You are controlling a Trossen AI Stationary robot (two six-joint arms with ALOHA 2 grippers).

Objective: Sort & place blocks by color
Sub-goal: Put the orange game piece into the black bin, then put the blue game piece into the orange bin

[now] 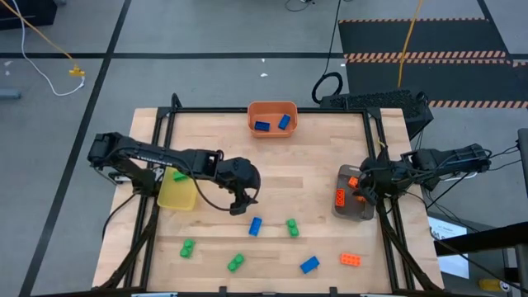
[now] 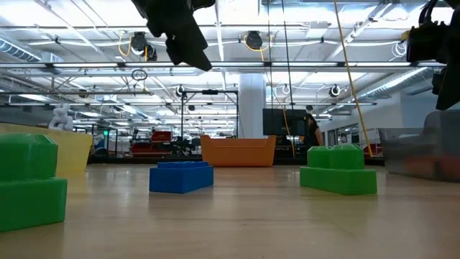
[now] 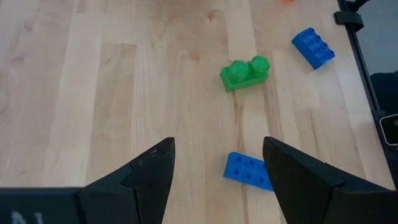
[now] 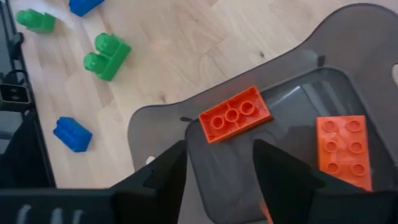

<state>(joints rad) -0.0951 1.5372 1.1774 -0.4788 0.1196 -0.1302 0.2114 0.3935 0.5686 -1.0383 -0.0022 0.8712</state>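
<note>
Table edges: wooden table (image 1: 272, 161) framed by dark rails; loose blocks lie mostly along the near edge, the middle of the top is bare wood.
Open room: a wide bare strip runs between the orange bin (image 1: 272, 118) at the far edge and the scattered blocks.
Left gripper (image 1: 245, 200): hangs over the table's middle-left, just beside the yellow bin (image 1: 176, 190); fingers spread and holding nothing, a blue block (image 3: 249, 170) lying on the wood between and below them.
Right gripper (image 1: 360, 188): over the grey bin (image 1: 353, 204) at the right edge; fingers parted and released, an orange block (image 4: 235, 114) sitting free inside the bin just ahead of the tips.
Grey bin contents: that orange block plus a second orange block (image 4: 343, 150) beside it.
Orange bin contents: two blue blocks (image 1: 261, 126).
Yellow bin contents: something green shows at its far side; cannot tell more.
Loose blocks: green block (image 1: 292, 227) near the middle blue one; two more green ones (image 1: 187, 247) toward the near-left; another blue block (image 1: 309, 264) and an orange block (image 1: 350, 260) at the near edge.
</note>
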